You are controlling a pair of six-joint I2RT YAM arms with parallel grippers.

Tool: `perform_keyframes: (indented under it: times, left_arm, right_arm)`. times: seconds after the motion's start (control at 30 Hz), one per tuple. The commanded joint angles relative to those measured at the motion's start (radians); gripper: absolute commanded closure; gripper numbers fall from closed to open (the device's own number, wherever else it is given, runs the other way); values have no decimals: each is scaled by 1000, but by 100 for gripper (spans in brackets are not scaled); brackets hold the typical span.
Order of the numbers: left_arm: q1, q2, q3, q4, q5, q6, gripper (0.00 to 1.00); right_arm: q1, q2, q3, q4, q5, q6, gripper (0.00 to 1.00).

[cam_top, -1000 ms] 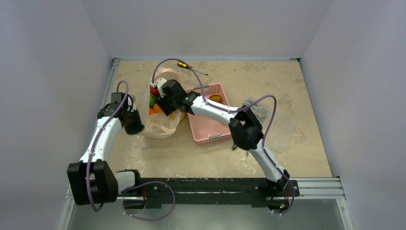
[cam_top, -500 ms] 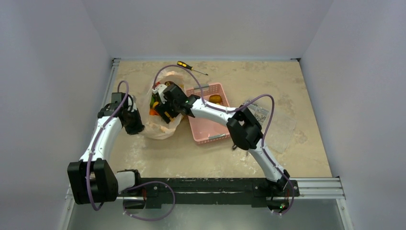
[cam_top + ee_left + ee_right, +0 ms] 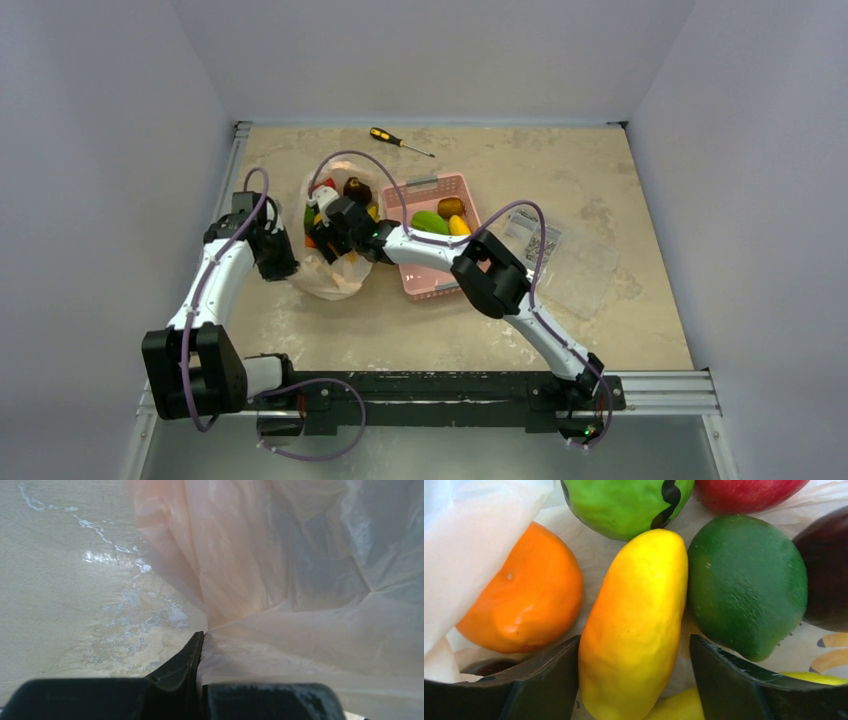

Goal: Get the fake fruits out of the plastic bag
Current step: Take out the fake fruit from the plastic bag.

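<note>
The peach-tinted plastic bag (image 3: 325, 272) lies left of the pink basket, its mouth open. My left gripper (image 3: 281, 262) is shut on the bag's left edge; the film (image 3: 300, 580) is pinched between its fingers (image 3: 192, 652). My right gripper (image 3: 326, 226) is inside the bag, open, its fingers either side of a yellow oblong fruit with an orange blush (image 3: 639, 625); the left finger touches it, the right stands off. Around it lie an orange (image 3: 519, 595), a dark green round fruit (image 3: 746, 585), a light green one (image 3: 624, 505), a red apple (image 3: 744, 490) and a dark purple one (image 3: 829, 575).
The pink basket (image 3: 440, 283) right of the bag holds a green pointed fruit (image 3: 430, 221), a brown kiwi (image 3: 450, 207) and a yellow fruit (image 3: 461, 226). A clear packet (image 3: 570, 260) lies right of the basket. A screwdriver (image 3: 400, 141) lies at the back.
My right gripper has moved left and down, deeper into the bag. The bag's top has sagged open, showing more fruit. The left gripper has kept its hold and barely moved.
</note>
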Motion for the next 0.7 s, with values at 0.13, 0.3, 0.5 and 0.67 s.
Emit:
perform_keyframes:
  times: [0.13, 0.3, 0.5, 0.67]
  left_arm:
    - [44, 4, 46, -3, -20, 21, 100]
    - [60, 0, 44, 7, 18, 20, 100]
    - [62, -5, 45, 15, 61, 16, 100]
    - [80, -33, 40, 32, 106, 9, 100]
  right_arm:
    - [-1, -30, -37, 29, 74, 9, 49]
    - [0, -60, 32, 24, 52, 2, 65]
    - [-1, -106, 133, 21, 52, 16, 88]
    - [-1, -167, 117, 28, 58, 54, 95]
